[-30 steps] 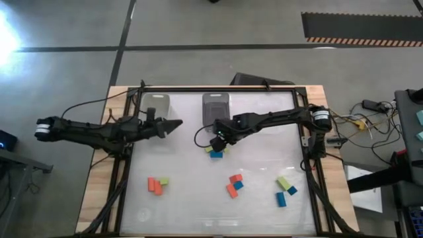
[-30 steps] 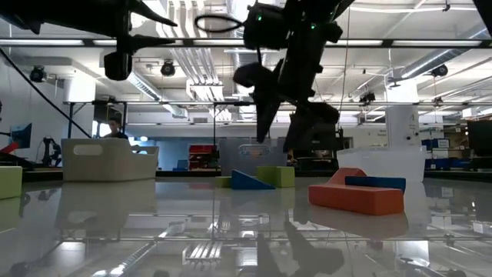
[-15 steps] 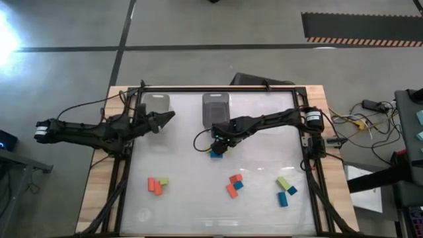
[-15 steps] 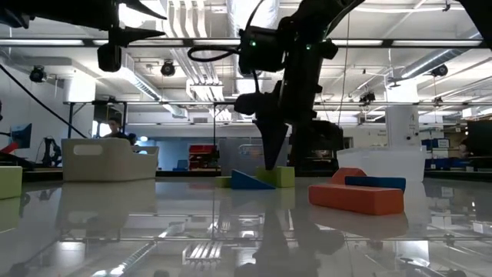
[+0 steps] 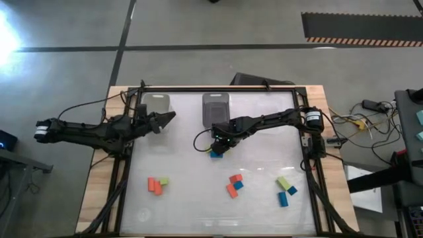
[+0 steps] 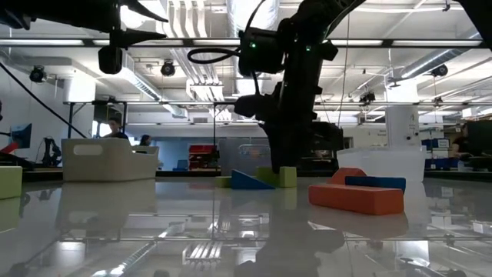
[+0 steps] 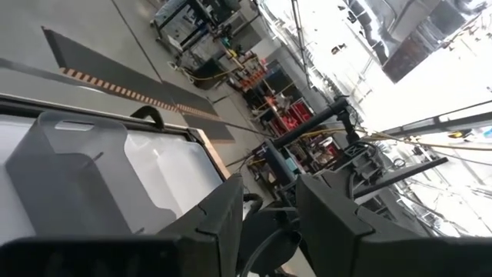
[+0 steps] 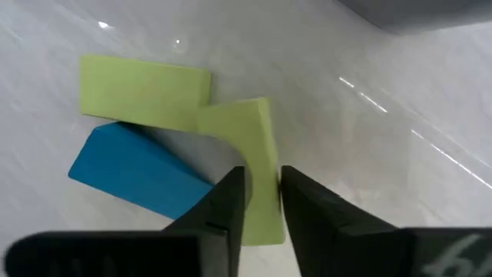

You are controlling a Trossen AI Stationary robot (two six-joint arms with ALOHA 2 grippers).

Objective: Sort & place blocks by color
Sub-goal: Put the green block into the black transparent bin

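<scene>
**A:** Blocks near the table's middle: which one is the right gripper (image 8: 261,201) on?

**B:** The green block (image 8: 254,161). Both fingers pinch its thin edge. It touches a second, flat green block (image 8: 144,88), and a blue block (image 8: 134,173) lies just beside them. From above, that cluster sits just below the grey bin (image 5: 215,108).

**A:** And the rest?

**B:** An orange-and-green group (image 5: 156,184) lies at lower left, an orange-and-blue group (image 5: 234,185) at lower centre, and a green-and-blue group (image 5: 285,190) at lower right, all well apart on the table (image 5: 185,198).

**A:** The left gripper (image 5: 166,119)?

**B:** It hovers beside the clear bin (image 5: 157,102) at the back left, jaws slightly spread, holding nothing.
</scene>
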